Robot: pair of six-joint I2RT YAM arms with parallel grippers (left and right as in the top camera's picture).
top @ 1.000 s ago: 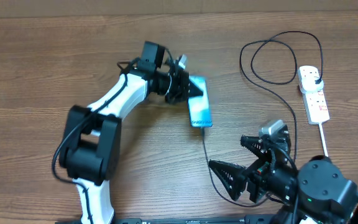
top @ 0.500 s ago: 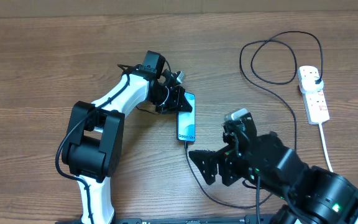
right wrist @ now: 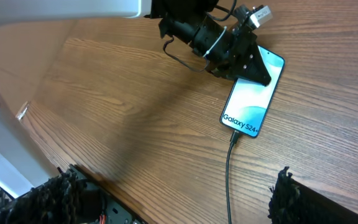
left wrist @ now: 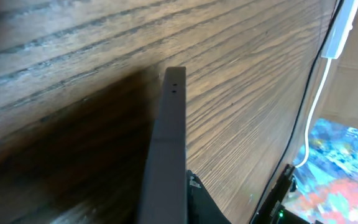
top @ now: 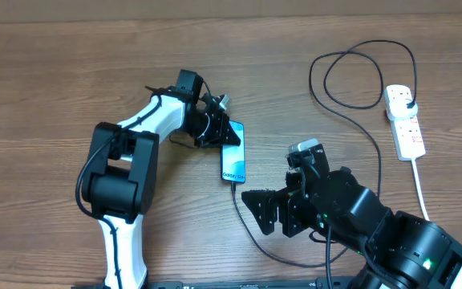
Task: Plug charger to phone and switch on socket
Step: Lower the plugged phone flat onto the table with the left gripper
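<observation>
- Left gripper (top: 217,130) — jaws drawn nearly together, pinching the top end of the phone (top: 233,152), which faces screen up and lit near the middle of the table (top: 46,72).
- Right gripper (top: 271,213) — spread wide, holding nothing, hovering near the phone's lower end.
- The charger (top: 370,132) has its connector in the phone's lower end and its plug in the socket (top: 410,136), well apart at the right.
</observation>
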